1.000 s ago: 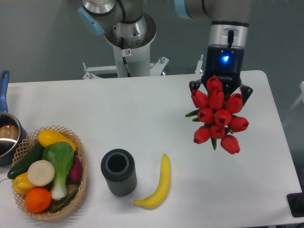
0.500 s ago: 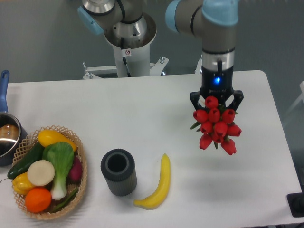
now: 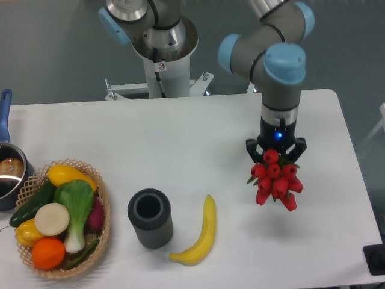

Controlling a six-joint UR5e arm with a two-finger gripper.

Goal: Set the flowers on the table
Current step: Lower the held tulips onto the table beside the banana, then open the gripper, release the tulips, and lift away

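The flowers (image 3: pixel 274 182), a bunch of red tulips with bits of green leaf showing, hang heads toward the camera over the right half of the white table (image 3: pixel 180 144). My gripper (image 3: pixel 276 150) sits just behind the bunch, its dark fingers shut on the stems, which are hidden under the blooms. I cannot tell whether the bunch touches the table surface.
A yellow banana (image 3: pixel 199 233) lies left of the flowers. A dark ribbed cylinder (image 3: pixel 150 217) stands upright beside it. A wicker basket (image 3: pixel 101 205) of vegetables and fruit sits at the front left, and a blue-handled pot (image 3: pixel 7 171) at the left edge.
The arm has lowered toward the table with the flowers in its grip, so the gripper and bunch look smaller and sit lower in the frame. Nothing else has moved.
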